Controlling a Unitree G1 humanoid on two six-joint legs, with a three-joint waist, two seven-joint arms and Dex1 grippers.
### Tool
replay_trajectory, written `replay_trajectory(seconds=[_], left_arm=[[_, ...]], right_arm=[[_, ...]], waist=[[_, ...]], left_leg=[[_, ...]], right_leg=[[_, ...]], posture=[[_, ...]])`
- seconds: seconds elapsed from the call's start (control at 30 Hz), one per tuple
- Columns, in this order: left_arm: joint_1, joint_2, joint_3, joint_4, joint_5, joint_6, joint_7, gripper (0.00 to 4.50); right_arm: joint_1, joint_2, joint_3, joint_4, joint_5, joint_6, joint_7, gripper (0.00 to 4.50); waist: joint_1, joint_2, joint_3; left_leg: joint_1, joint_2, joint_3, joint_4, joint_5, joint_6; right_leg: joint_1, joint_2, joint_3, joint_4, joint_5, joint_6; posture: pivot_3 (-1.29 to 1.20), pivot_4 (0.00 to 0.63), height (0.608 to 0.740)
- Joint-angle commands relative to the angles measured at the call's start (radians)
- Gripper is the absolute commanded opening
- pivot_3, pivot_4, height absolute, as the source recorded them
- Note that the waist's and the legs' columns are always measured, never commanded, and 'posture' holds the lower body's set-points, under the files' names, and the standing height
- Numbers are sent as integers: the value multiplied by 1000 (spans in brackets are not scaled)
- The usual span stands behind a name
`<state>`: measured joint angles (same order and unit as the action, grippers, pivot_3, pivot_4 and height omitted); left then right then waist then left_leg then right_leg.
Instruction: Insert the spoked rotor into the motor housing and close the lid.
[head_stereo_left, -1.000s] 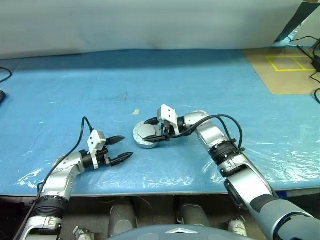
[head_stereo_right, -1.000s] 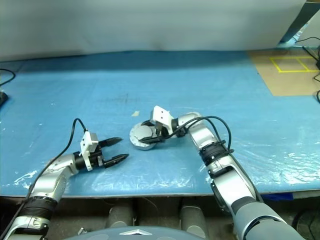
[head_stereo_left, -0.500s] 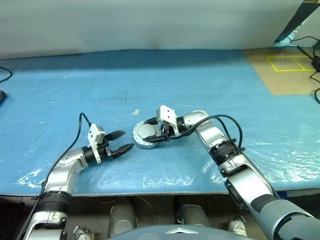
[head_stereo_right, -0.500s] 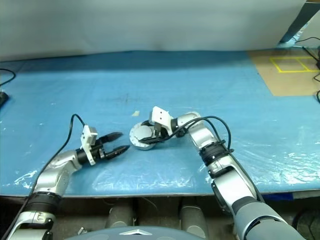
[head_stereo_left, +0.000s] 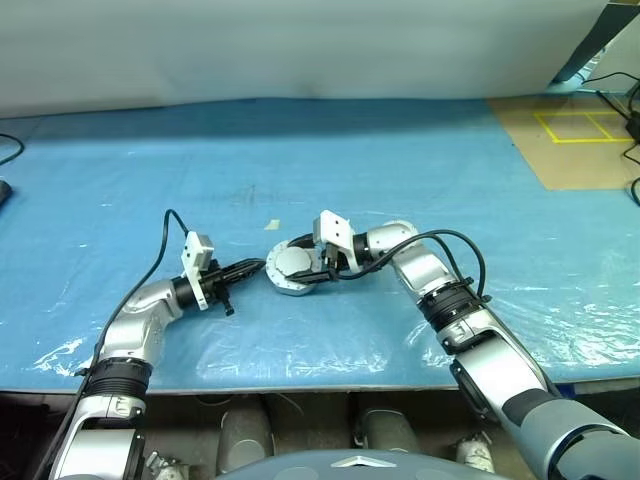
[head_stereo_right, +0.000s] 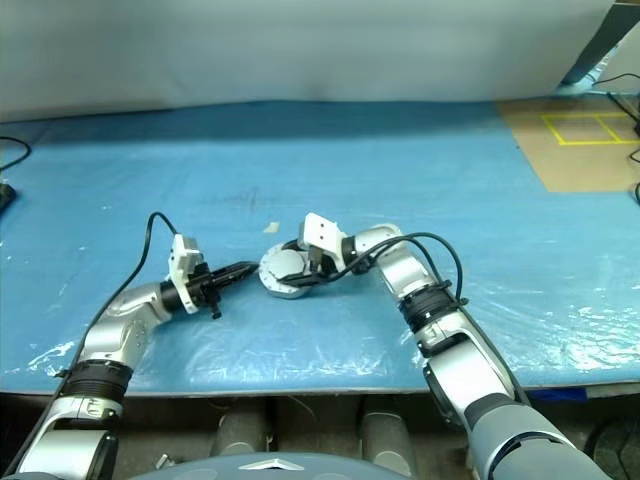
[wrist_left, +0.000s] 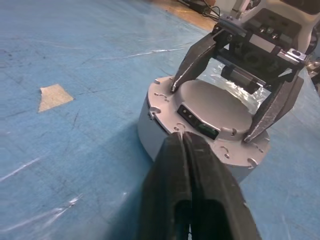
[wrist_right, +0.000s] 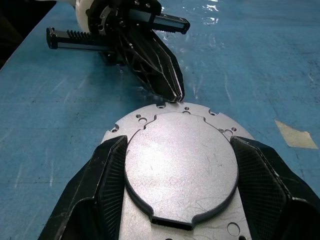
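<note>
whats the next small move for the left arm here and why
Probably a gentle press down on the lid's near edge. The lid already lies flat over the motor housing, the right gripper straddles it with a finger on each side, and the left gripper, shut to a point, sits at the rim, so seating the lid fully looks like what's left.

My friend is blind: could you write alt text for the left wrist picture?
A closed round silver motor housing sits on a blue table, its grey lid straddled by the right gripper. The left gripper, shut, has its tip at the housing's near edge.
</note>
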<state>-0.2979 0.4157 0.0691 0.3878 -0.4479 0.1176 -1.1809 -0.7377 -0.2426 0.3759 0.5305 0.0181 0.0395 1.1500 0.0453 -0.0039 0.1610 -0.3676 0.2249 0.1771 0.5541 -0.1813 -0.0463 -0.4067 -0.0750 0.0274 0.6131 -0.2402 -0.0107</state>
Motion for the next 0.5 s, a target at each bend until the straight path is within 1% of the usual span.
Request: replay_trajectory(seconds=[0.03, 0.23, 0.47, 0.5], left_arm=[[-24, -16, -16, 10, 11, -30, -23, 25], [-40, -33, -25, 32, 21, -41, -33, 25], [-22, 1, -68, 63, 96, -85, -43, 25], [-19, 2, -70, 63, 98, -90, -44, 5]], right_arm=[[33, -28, 29, 49, -76, 27, -54, 2939], [35, -29, 29, 48, -75, 28, -59, 2939], [39, -29, 21, 38, -59, 42, -50, 2939], [41, -32, 21, 34, -56, 44, -43, 3289]], waist=[[0, 0, 0], [1, 0, 0], [2, 0, 0], [2, 0, -1]], left_leg=[[0, 0, 0, 0, 0, 0], [0, 0, 0, -1, 0, 0], [2, 0, 0, -3, 0, 0], [2, 0, 0, -4, 0, 0]], right_leg=[[0, 0, 0, 0, 0, 0], [0, 0, 0, 0, 0, 0], [1, 0, 0, -1, 0, 0], [1, 0, 0, -2, 0, 0]], posture=[[0, 150, 740], [0, 150, 740], [0, 150, 740], [0, 150, 740]])
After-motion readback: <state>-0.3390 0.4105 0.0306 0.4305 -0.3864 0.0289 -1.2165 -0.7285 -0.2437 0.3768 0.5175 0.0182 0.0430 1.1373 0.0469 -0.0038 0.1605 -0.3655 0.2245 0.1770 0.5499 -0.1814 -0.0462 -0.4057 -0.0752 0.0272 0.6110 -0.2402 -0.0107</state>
